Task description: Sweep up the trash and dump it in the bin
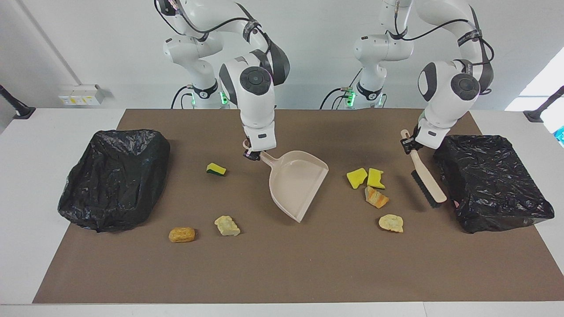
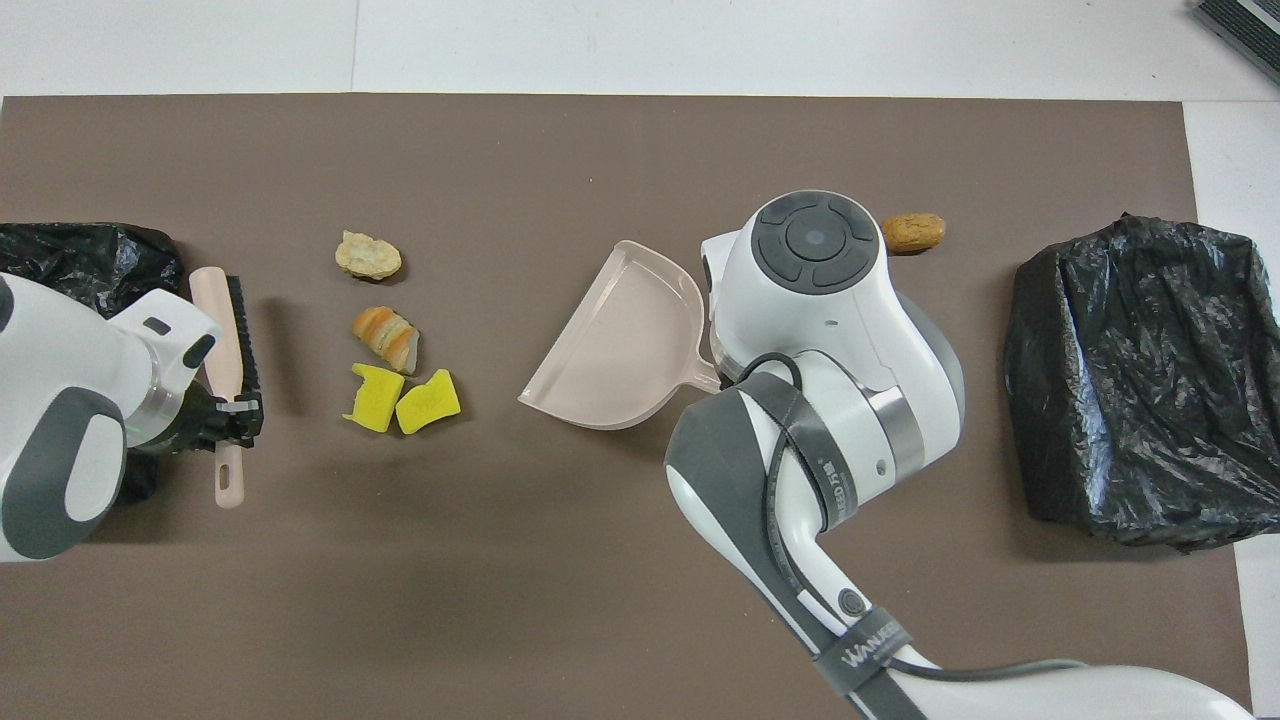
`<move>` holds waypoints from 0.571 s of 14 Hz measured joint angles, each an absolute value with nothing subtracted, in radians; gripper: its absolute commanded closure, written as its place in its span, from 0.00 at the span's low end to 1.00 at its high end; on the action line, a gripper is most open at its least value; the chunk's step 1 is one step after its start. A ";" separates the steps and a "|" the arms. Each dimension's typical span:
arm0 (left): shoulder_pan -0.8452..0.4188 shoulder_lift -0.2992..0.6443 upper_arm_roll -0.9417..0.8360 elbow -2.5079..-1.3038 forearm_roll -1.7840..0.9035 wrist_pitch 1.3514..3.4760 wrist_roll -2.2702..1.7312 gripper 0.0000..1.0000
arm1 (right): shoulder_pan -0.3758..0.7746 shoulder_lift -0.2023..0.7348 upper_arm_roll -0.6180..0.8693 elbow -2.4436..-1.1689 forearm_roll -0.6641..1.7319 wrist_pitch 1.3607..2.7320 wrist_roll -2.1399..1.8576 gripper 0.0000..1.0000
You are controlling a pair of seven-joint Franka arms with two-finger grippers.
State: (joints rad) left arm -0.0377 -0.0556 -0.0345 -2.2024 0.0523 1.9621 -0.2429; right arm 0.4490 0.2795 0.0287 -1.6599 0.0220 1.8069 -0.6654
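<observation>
Right end effector (image 1: 252, 154) clamps the beige plastic dustpan (image 1: 297, 182) at frame centre, mouth angled toward the yellow sponge scraps (image 1: 365, 178); left end effector (image 1: 408, 145) grips the beige bristle brush (image 1: 426, 182), ready to sweep.

Beige dustpan (image 1: 298, 182); beige brush (image 1: 426, 177), black bristles. Brown mat (image 1: 282, 273) on white table (image 1: 26, 185). Two bright yellow sponge pieces (image 1: 365, 178); yellow-green sponge (image 1: 216, 169); orange-striped chunk (image 1: 376, 197). Glossy black bin bags (image 1: 115, 176).

Beige dustpan (image 2: 620, 345) tilted, mouth toward four trash scraps (image 2: 385, 340).
</observation>
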 measured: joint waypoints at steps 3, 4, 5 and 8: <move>-0.077 -0.099 -0.040 -2.280 0.052 1.962 -0.225 1.00 | 0.422 0.276 0.024 -1.730 0.007 1.912 -0.926 1.00; -0.098 -0.122 -0.041 -2.311 0.051 1.962 -0.225 1.00 | 0.408 0.276 0.023 -1.752 -0.019 1.939 -0.983 1.00; -0.121 -0.145 -0.042 -2.336 0.046 1.962 -0.229 1.00 | 0.402 0.276 0.023 -1.765 -0.053 1.955 -1.015 1.00; -0.215 -0.181 -0.045 -2.389 0.018 1.978 -0.310 1.00 | 0.406 0.276 0.029 -1.781 -0.117 1.975 -1.032 1.00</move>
